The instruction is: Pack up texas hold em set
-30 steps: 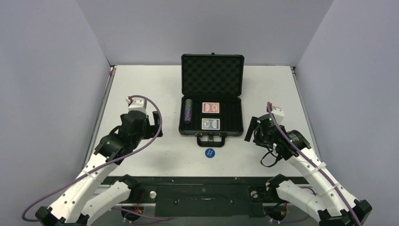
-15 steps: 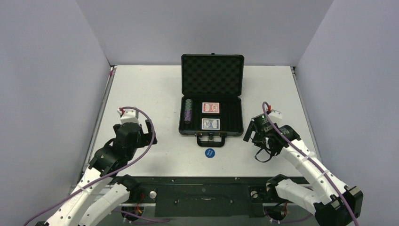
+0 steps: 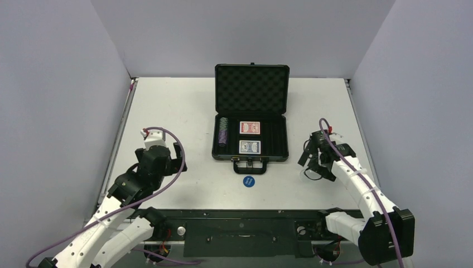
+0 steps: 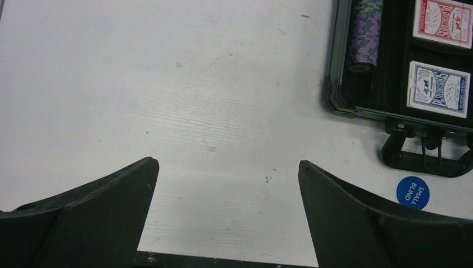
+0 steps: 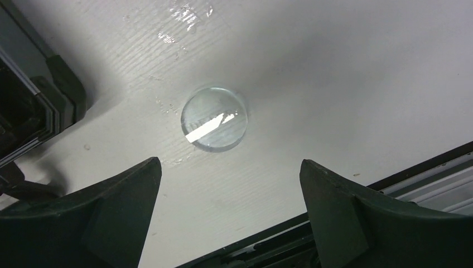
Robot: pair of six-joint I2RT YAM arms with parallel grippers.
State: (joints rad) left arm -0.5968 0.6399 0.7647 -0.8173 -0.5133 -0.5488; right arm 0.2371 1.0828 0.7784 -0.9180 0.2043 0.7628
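the black case [image 3: 251, 89] lies open on the table [image 3: 178, 106], holding the red deck [image 3: 250, 128], the blue deck [image 3: 250, 147] and a purple-green chip stack [image 3: 223, 133] at its left. the blue disc [image 3: 248, 181] lies just in front of its handle [image 3: 250, 165]. the clear disc [image 5: 214, 118] lies by the case's near right corner, below the right gripper [image 5: 228, 163], which is spread wide and empty. the left gripper [image 4: 226, 164], also spread, hangs left of the case.

Case [image 3: 275, 139]: blk. Foam lining [image 3: 251, 89]: blk, egg-crate pattern. Red deck [image 4: 444, 23]: red print, white border. Blue deck [image 4: 438, 89]: same in blue. Chip stack [image 4: 363, 36]: purple, pale edge marks; far chips poss. green/yellow, view cropped. Blue disc [image 4: 413, 192]: blue, white lettering. Clear disc [image 5: 214, 118]: transparent, white glare. Table [image 3: 167, 111]: white.
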